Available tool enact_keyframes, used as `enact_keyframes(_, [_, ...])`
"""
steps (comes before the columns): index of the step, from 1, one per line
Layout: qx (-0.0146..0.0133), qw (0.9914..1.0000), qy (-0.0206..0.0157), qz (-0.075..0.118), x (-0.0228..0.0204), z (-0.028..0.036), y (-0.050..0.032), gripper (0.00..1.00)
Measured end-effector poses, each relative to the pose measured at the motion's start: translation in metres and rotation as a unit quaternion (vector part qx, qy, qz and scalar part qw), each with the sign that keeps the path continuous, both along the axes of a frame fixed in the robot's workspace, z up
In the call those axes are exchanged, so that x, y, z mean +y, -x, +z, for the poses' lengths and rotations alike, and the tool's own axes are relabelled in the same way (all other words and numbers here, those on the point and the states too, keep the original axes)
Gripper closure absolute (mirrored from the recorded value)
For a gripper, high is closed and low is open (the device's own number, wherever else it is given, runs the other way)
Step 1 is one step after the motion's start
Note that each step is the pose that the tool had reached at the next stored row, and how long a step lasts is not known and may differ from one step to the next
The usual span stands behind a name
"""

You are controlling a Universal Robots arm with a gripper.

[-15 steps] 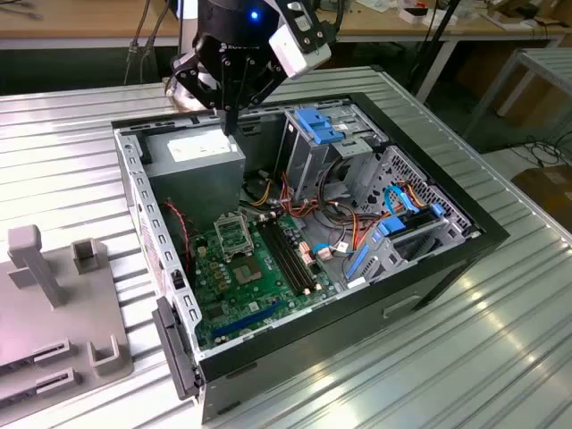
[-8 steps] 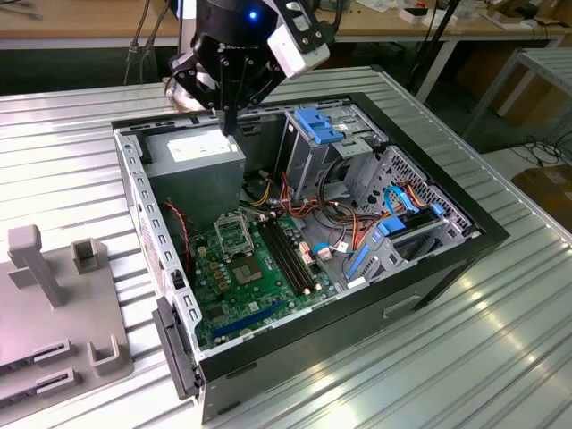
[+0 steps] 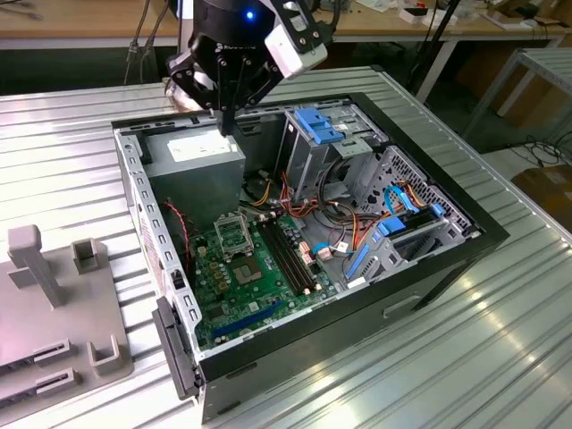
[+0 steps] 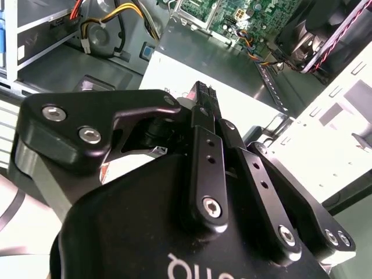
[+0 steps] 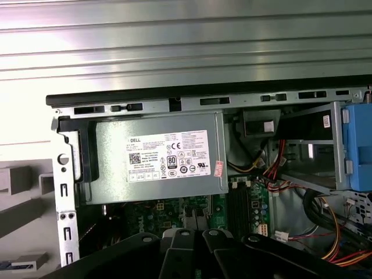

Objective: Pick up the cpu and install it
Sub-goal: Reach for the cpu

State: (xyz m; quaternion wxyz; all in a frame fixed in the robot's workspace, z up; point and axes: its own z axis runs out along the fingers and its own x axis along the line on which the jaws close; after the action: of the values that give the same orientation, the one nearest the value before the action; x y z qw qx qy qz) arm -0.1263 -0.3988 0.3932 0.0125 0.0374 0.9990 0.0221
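**Ribbed metal table, open case: gripper hangs over the power supply**

Ribbed metal table carries everything that I see from my station, and wooden benches stand behind it. At the exterior view's left, a grey fixture with upright posts and slots sits on the table. Just beside it, toward the right, the black computer case lies on its side with the cover off.

Inside the case, the grey power supply with its white label takes the far left corner. My gripper hangs directly above it and points down. Its fingertips are pressed together in the second wrist view. I cannot make out anything between them.

Lower in the case lies the green board with the metal socket frame. Just beside this frame, on the board, I see a small silver-grey square. I take it for the cpu, but I am not fully sure. It is well apart from the gripper.

Right of it run the long dark memory slots. Further right stands the drive cage with blue clips. Near it is a bundle of coloured cables.
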Motion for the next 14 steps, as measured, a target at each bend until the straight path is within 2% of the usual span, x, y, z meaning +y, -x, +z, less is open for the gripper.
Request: enact_keyframes(14, [0.0000,1.00000,0.0000,0.000,0.0000,0.0000,0.0049,0.89])
